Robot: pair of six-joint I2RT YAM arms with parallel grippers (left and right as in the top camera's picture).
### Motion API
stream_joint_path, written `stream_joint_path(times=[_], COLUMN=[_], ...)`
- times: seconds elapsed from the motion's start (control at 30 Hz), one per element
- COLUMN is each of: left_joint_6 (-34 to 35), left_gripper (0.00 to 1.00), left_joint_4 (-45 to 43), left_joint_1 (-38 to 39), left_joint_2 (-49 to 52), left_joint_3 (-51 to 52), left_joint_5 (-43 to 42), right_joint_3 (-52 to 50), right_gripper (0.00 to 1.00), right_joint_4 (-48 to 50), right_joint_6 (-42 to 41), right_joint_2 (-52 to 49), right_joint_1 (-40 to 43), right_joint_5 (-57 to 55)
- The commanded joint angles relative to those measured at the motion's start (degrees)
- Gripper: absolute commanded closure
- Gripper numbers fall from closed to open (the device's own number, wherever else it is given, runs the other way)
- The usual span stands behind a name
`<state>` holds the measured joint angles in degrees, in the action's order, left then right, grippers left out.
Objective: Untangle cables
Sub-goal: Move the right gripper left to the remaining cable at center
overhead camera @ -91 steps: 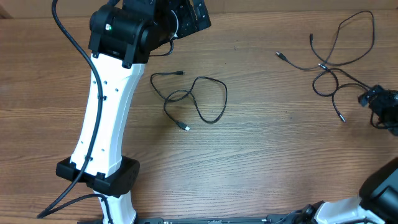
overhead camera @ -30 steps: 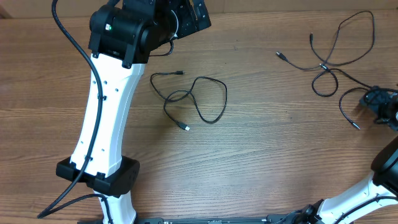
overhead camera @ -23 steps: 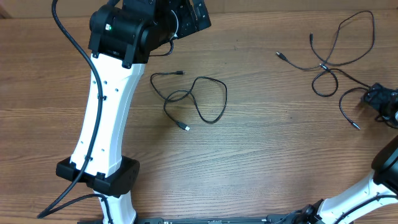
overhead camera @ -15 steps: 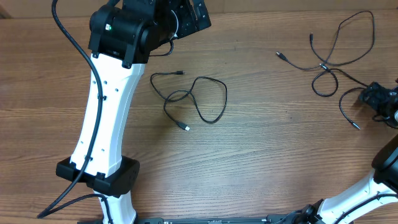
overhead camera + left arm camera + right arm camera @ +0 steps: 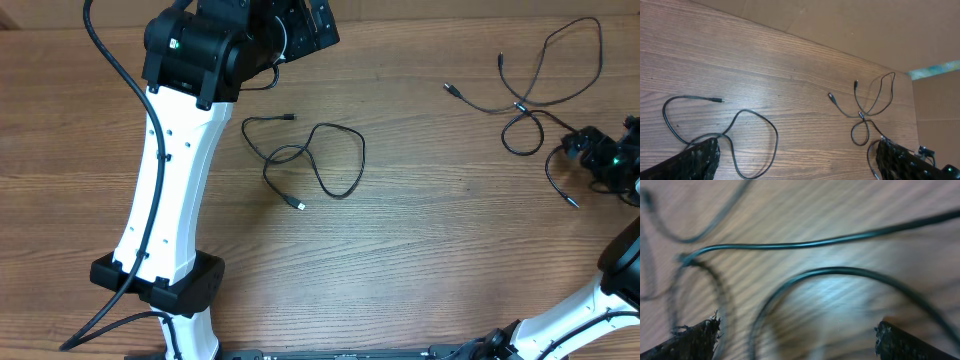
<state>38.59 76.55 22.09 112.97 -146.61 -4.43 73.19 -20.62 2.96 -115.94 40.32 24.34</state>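
One loose black cable (image 5: 312, 160) lies looped at the table's middle, with a silver-tipped plug at its lower end. A second group of thin black cables (image 5: 535, 88) lies crossed and looped at the far right; both also show in the left wrist view (image 5: 722, 135) (image 5: 866, 112). My right gripper (image 5: 588, 150) is open, low over the curved lower strand (image 5: 840, 271) of the right group, which runs between its fingers, blurred. My left gripper (image 5: 800, 162) is open and empty, held high at the back left (image 5: 305, 25).
The white left arm (image 5: 170, 180) stretches over the table's left part, its base at the front. A cardboard wall (image 5: 840, 20) stands behind the table's far edge. Bare wood lies between the two cable groups.
My right gripper has moved down and left, over the curved strand. Three seconds ago that strand's plug end lay higher and more to the left. The left arm has not moved.
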Motion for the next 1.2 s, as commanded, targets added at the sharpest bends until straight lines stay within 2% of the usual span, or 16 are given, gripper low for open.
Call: stream_joint_path(times=[0.0,0.13,0.27,0.73,0.93,1.17], left_joint_6=[-1.31,-1.31,-1.31,-1.31,-1.31,-1.31], left_gripper=[0.00,0.01,0.00,0.00,0.00,0.00], left_joint_4=[-0.04,-0.04,-0.04,-0.04,-0.04,-0.04], left_joint_1=[-0.33,-0.33,-0.33,-0.33,-0.33,-0.33], left_joint_2=[0.68,0.68,0.68,0.68,0.68,0.68], left_joint_3=[-0.07,-0.07,-0.07,-0.07,-0.07,-0.07], left_joint_5=[0.39,0.39,0.39,0.39,0.39,0.39], right_joint_3=[2.34,2.34,2.34,2.29,2.16,2.16], right_gripper=[0.04,0.08,0.04,0.00,0.00,0.00], right_joint_4=[0.20,0.07,-1.11,-8.92,-14.45,-14.58], right_joint_6=[2.08,3.08,4.70,4.57,4.59,2.60], right_joint_2=[2.29,5.11,7.04,7.26,7.23,7.21], right_joint_1=[-1.11,-3.93,-8.63,-31.12,-38.07,-43.80], right_joint_5=[8.79,9.03,8.81,8.94,11.47,11.80])
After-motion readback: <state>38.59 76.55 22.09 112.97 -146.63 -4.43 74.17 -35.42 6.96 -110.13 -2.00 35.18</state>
